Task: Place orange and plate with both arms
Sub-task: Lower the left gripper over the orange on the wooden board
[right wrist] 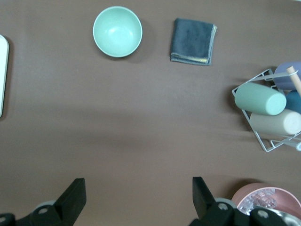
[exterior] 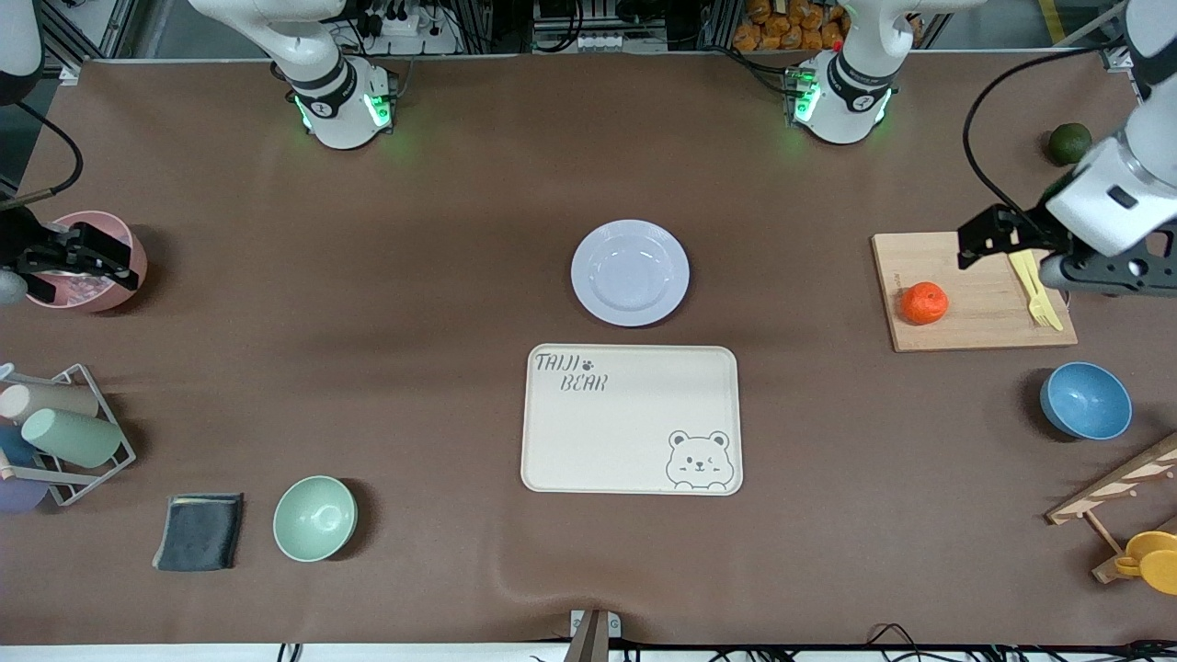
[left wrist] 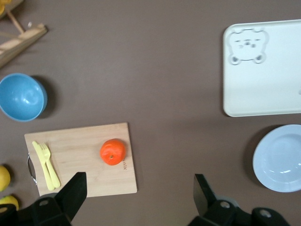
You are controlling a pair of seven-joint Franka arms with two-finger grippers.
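Note:
The orange (exterior: 923, 302) sits on a wooden cutting board (exterior: 984, 317) toward the left arm's end of the table. It also shows in the left wrist view (left wrist: 113, 151). The pale lavender plate (exterior: 630, 272) lies at mid table, just farther from the front camera than the bear tray (exterior: 632, 419); it also shows in the left wrist view (left wrist: 280, 157). My left gripper (exterior: 998, 241) hangs open and empty over the board's edge (left wrist: 138, 193). My right gripper (exterior: 83, 260) is open and empty over the pink bowl (exterior: 101, 276) at the right arm's end (right wrist: 138, 195).
A yellow fork and knife (exterior: 1036, 290) lie on the board. A blue bowl (exterior: 1085, 400) and a wooden rack (exterior: 1113, 487) are nearer the camera than the board. A dark green fruit (exterior: 1069, 143), a mint bowl (exterior: 314, 518), a grey cloth (exterior: 199, 531) and a cup rack (exterior: 64, 437) are also there.

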